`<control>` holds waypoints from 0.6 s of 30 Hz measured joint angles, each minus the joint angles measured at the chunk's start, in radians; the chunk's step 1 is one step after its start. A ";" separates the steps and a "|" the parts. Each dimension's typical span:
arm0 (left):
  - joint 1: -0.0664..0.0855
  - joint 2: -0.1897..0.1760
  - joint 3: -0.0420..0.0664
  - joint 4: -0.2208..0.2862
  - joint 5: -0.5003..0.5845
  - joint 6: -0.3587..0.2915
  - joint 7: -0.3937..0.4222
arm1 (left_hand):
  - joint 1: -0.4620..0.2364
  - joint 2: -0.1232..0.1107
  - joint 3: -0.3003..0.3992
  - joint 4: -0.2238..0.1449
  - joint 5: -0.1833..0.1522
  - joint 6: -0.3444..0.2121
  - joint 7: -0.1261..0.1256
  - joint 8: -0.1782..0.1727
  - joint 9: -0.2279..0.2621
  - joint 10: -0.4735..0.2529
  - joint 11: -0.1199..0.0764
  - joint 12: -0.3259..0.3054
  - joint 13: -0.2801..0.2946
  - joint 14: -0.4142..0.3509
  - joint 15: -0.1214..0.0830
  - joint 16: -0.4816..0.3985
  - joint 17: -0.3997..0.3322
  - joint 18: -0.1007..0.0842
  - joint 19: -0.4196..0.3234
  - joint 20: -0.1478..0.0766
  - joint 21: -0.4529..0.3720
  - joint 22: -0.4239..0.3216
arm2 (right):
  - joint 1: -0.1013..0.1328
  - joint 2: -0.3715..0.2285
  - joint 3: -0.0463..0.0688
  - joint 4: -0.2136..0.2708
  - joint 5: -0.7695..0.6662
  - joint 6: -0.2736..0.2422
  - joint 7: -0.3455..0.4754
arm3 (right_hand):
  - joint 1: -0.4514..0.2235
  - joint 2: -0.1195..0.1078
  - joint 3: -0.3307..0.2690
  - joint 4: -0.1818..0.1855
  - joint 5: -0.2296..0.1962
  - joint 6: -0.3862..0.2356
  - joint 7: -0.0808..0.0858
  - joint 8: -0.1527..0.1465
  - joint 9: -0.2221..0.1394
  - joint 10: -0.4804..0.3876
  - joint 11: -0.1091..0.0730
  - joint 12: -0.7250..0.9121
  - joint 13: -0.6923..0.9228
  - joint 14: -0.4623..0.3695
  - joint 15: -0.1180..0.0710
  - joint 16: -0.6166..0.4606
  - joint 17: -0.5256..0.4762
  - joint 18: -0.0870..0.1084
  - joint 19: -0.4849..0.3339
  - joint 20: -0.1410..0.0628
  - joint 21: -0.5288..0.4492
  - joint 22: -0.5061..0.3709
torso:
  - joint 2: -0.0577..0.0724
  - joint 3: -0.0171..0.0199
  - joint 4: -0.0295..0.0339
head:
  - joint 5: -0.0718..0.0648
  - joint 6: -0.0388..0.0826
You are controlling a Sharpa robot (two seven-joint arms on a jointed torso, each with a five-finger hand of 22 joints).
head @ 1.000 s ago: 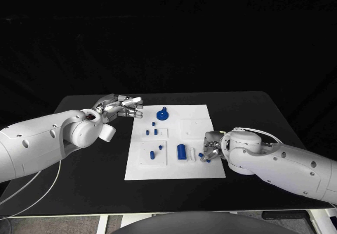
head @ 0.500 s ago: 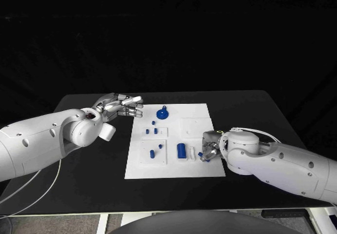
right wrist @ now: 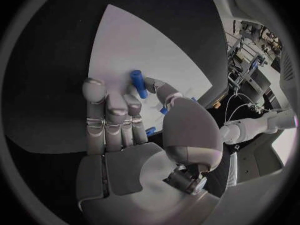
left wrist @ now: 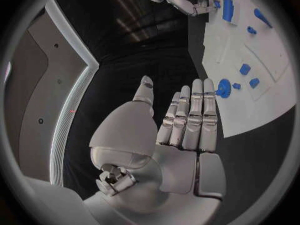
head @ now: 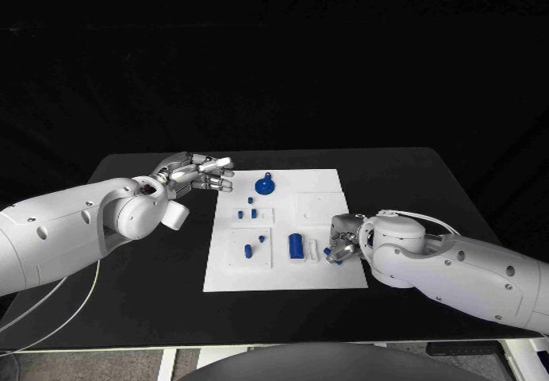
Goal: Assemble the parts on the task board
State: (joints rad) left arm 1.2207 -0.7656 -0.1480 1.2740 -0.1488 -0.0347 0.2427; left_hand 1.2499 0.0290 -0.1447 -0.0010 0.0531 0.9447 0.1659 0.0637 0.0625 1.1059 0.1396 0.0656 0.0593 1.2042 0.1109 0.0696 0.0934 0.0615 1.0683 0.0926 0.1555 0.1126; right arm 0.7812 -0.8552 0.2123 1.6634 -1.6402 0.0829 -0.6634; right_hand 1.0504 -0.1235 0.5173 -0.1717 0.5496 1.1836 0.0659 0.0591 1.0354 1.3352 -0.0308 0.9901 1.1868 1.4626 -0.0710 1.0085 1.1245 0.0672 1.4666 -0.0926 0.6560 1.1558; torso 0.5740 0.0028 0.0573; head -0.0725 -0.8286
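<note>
In the head view the right robot hand (head: 341,240) shows to the left of its own wrist housing, but whether its fingers grip anything at the task board's (head: 320,184) edge cannot be told there. A small blue part (head: 328,253) beside it is half covered by the fingers. In the right wrist view the thumb overlaps the lower end of a blue peg (right wrist: 139,83), and further blue pieces behind the palm show as mere slivers. The parts near the board's middle are clearly visible in the head view.
</note>
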 measured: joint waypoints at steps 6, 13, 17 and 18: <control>0.000 0.000 0.000 0.001 0.000 0.001 0.000 | 0.000 0.000 0.000 0.000 0.000 0.001 -0.001 0.000 0.000 -0.001 -0.001 0.000 0.000 0.000 0.000 0.000 0.000 0.000 0.000 0.000 0.000 0.000 | 0.011 -0.006 0.000 -0.009 0.058 -0.035 0.000 | 0.007 -0.007 -0.029 0.012 0.034 0.007 -0.004 0.000 -0.129 0.002 -0.001 0.000 0.000 0.000 0.000 0.000 -0.001 0.000 0.000 0.000 0.008 0.001 | 0.000 -0.0001 0.0005 | 0.000 0.001; 0.000 0.000 0.000 0.001 0.000 0.003 0.000 | 0.000 0.000 0.000 0.000 0.000 0.019 -0.009 0.003 0.002 -0.004 -0.004 0.000 0.000 0.000 0.000 0.000 0.000 0.000 0.000 0.000 0.000 0.000 | 0.038 -0.004 0.006 -0.034 0.175 -0.097 0.008 | 0.011 -0.008 -0.047 0.028 0.101 0.023 -0.013 -0.001 -0.957 0.009 -0.005 -0.003 -0.001 -0.004 -0.003 0.000 -0.010 0.001 0.000 -0.007 0.008 -0.005 | 0.000 -0.0010 -0.0001 | 0.002 0.000; 0.000 0.000 0.000 0.002 0.000 0.005 0.000 | 0.000 0.000 0.000 0.000 0.000 0.019 -0.009 0.003 0.001 -0.004 -0.004 0.000 0.000 0.000 0.000 0.000 0.000 0.000 0.000 0.000 0.000 0.000 | 0.044 -0.001 0.006 -0.043 0.235 -0.118 0.009 | 0.011 -0.008 -0.055 0.033 0.093 0.019 -0.010 -0.001 -0.965 0.009 -0.005 -0.003 -0.001 0.000 -0.007 0.000 -0.010 0.001 0.000 -0.007 0.008 -0.008 | 0.000 -0.0011 0.0000 | 0.003 -0.002; 0.000 0.000 0.000 0.002 0.000 0.006 0.000 | 0.000 0.000 0.000 0.000 0.000 0.019 -0.009 0.003 0.001 -0.004 -0.004 0.000 0.000 0.000 0.000 0.000 0.000 0.000 0.000 0.000 0.000 -0.001 | 0.047 0.000 0.006 -0.044 0.254 -0.123 0.009 | 0.011 -0.008 -0.058 0.031 0.089 0.019 -0.010 -0.001 -0.965 0.009 -0.005 -0.003 -0.001 0.000 -0.007 0.000 -0.011 0.001 0.000 -0.007 0.008 -0.008 | 0.000 -0.0011 0.0001 | 0.003 -0.002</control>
State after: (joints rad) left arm 1.2207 -0.7655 -0.1483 1.2758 -0.1491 -0.0289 0.2424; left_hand 1.2499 0.0290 -0.1447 -0.0010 0.0531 0.9635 0.1565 0.0666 0.0640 1.1023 0.1359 0.0656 0.0592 1.2042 0.1109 0.0696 0.0935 0.0615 1.0684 0.0926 0.1556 0.1117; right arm 0.8283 -0.8549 0.2179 1.6195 -1.3857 -0.0405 -0.6541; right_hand 1.0611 -0.1318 0.4595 -0.1406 0.6385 1.2027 0.0562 0.0577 0.0704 1.3440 -0.0362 0.9871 1.1853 1.4628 -0.0785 1.0085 1.1140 0.0681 1.4666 -0.1000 0.6640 1.1476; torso 0.5744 0.0017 0.0574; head -0.0695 -0.8307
